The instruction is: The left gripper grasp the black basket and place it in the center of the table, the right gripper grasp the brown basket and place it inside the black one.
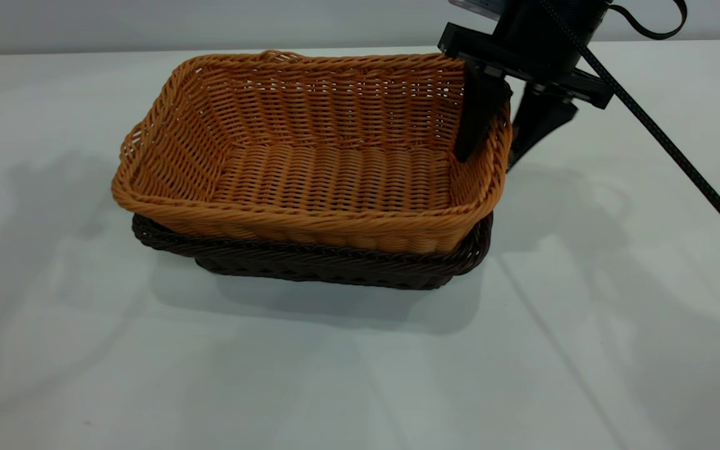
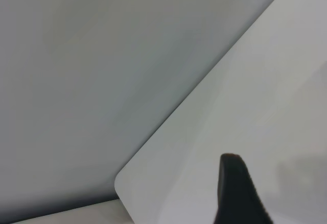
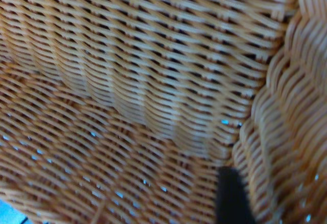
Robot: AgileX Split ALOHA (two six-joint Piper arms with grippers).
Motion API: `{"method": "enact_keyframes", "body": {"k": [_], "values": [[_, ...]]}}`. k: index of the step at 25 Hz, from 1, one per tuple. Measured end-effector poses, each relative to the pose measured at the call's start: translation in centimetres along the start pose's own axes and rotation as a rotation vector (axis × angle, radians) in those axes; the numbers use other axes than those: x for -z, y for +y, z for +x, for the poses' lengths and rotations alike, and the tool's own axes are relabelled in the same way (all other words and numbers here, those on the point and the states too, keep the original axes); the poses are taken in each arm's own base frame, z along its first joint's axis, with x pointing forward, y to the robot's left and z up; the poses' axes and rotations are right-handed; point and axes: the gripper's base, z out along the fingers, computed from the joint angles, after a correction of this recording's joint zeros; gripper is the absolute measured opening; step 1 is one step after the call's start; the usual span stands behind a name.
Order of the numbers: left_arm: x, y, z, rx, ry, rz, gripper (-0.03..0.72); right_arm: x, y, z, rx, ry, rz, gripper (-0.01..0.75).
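Table [image 1: 585, 350] bears nested baskets; right pincer [image 1: 497, 147] straddles rim.

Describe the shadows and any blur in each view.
Exterior view: soft, diffuse shadows on the table beneath the black basket and around the right hand. Right wrist view: brown basket weave fills the frame, slightly blurred. Left wrist view: even light, faint shadow.

Plain pale grey wall [image 1: 147, 25] behind — soft, even light, faint shadows.
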Motion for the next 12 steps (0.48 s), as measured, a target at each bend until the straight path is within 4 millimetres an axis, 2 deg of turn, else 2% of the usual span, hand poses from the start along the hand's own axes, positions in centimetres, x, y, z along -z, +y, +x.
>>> {"method": "enact_keyframes", "body": {"k": [2,5,7,9,12], "values": [[0.1,0.0,0.0,0.000,-0.001,-0.001,0.372,0.1,0.1,0.3,0.000,0.032,-0.006,0.505],[1.0,0.1,-0.1,0.004,-0.013,-0.011,0.372,1.3,0.7,0.5,0.041,0.044,-0.007,0.615],[2.3,0.2,-0.3,0.020,-0.039,-0.019,0.372,3.0,1.6,0.5,0.073,0.003,-0.004,0.637],[3.8,0.3,-0.5,0.038,-0.069,-0.024,0.372,5.6,3.0,0.7,0.106,-0.063,-0.006,0.632],[6.9,0.1,-0.6,0.068,-0.114,-0.023,0.372,11.1,5.7,2.5,0.153,-0.187,-0.017,0.591]]}}
